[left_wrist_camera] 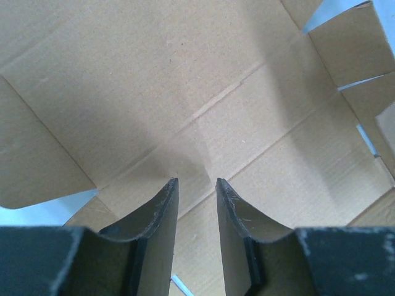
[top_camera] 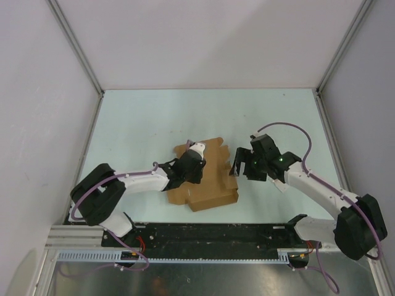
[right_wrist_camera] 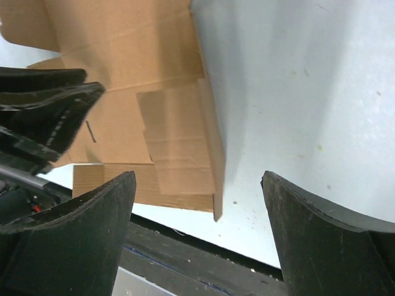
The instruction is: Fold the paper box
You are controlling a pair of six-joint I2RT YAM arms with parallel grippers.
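The paper box is a brown cardboard die-cut sheet lying mostly flat at the table's middle front, with creases and tabs showing. My left gripper points down over its left part; in the left wrist view the gripper has a narrow gap between its fingers with nothing in it, the tips close to the cardboard. My right gripper hangs wide open just beside the sheet's right edge. In the right wrist view the gripper frames a side flap that stands raised, touching neither finger.
A black rail runs along the table's near edge, also seen under the right gripper. The pale table top stretches behind the sheet to white walls with metal posts.
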